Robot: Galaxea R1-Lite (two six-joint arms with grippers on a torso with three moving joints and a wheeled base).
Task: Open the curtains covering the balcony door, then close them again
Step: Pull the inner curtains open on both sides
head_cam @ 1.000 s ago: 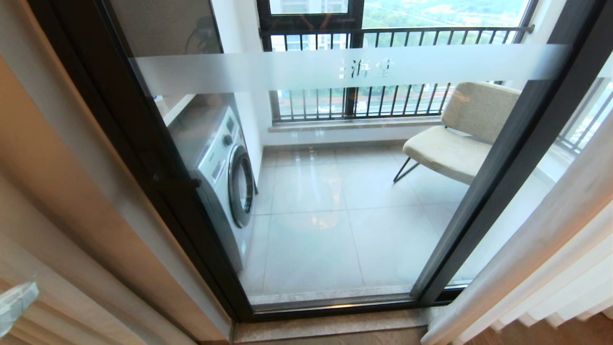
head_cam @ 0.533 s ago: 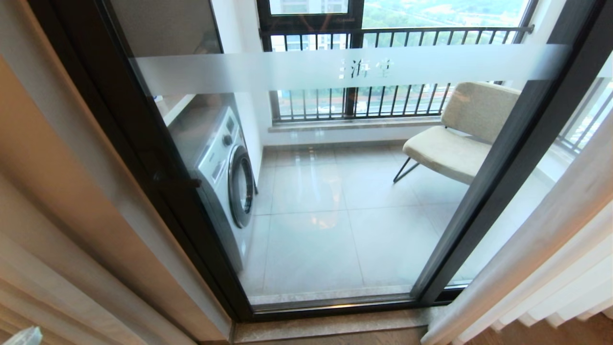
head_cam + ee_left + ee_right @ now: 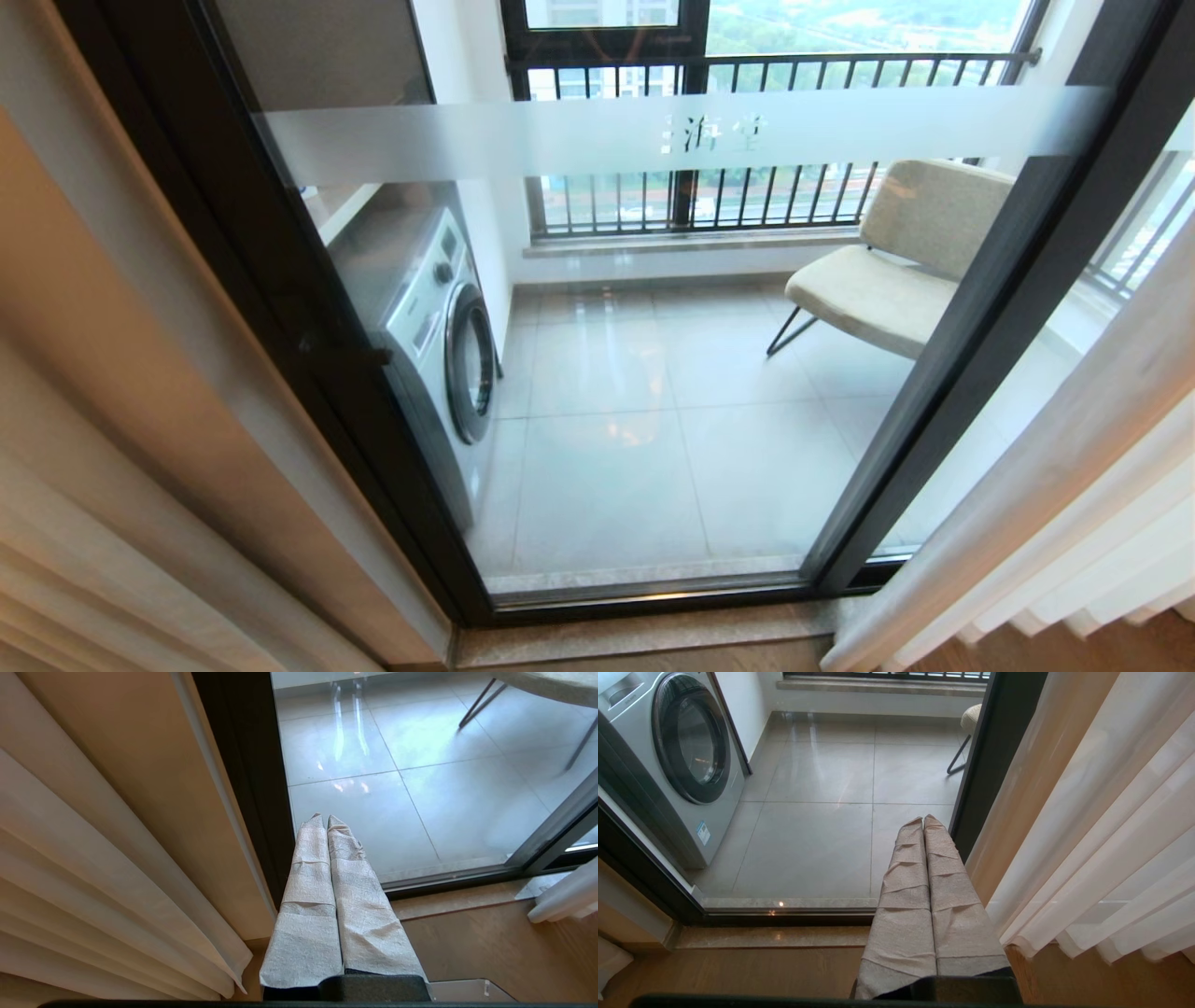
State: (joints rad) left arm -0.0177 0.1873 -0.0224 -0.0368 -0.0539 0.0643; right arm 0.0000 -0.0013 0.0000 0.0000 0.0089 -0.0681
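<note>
Now curtains (image 3: 1055,485) bunched aside, balcony door (image 3: 653,373) uncovered; both grippers' fingers (image 3: 322,882) pressed together, empty.

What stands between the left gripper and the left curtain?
Nothing visible. The left gripper, jaws shut, hangs apart from the left curtain, with only open space between; the door is uncovered.

Both grippers have long tapered fingers wrapped in crinkled cloth tape: left gripper (image 3: 327,817) whitish-grey, right gripper (image 3: 923,819) beige, on black bases

Balcony door (image 3: 653,392) glass blocks the front; curtains (image 3: 1074,523) flank both sides.
</note>
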